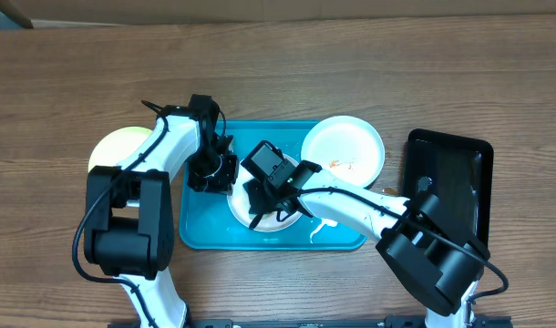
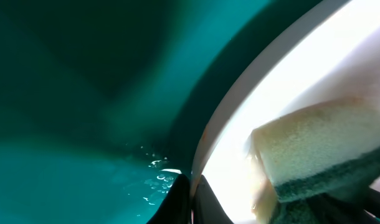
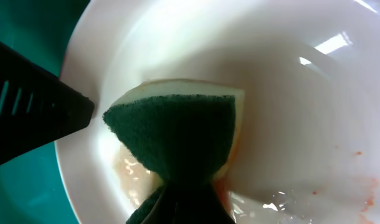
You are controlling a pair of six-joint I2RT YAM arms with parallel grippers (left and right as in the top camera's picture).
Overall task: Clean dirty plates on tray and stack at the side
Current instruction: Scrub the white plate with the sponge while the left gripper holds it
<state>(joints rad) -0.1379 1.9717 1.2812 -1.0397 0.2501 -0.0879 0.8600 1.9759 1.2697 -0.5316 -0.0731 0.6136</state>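
**A:** What has the right gripper [image 3: 180, 202] got?

**B:** It's clenched on a sponge [image 3: 174, 127], green scouring side up. The sponge is pressed into the white plate [image 3: 289, 106] right beneath the gripper. A wet film and a few orange specks lie on the plate beside it.

**A:** And the left gripper [image 2: 191, 200]?

**B:** It's pinched on that same plate's rim, just beside the sponge. Small bubbles of water sit on the tray [image 2: 65, 124] close to its fingertips.

**A:** So where is the plate?

**B:** On the blue tray, under both grippers.

**A:** Anything farther out?

**B:** Beyond the right gripper, a smeared plate [image 1: 344, 146] overlaps the tray's far corner. Farther out on that side, a black tray [image 1: 451, 178] lies on the table [image 1: 351, 73]. Out past the left gripper, a yellow-green plate [image 1: 118, 146] sits on the table, off the tray and partly hidden by the left arm.
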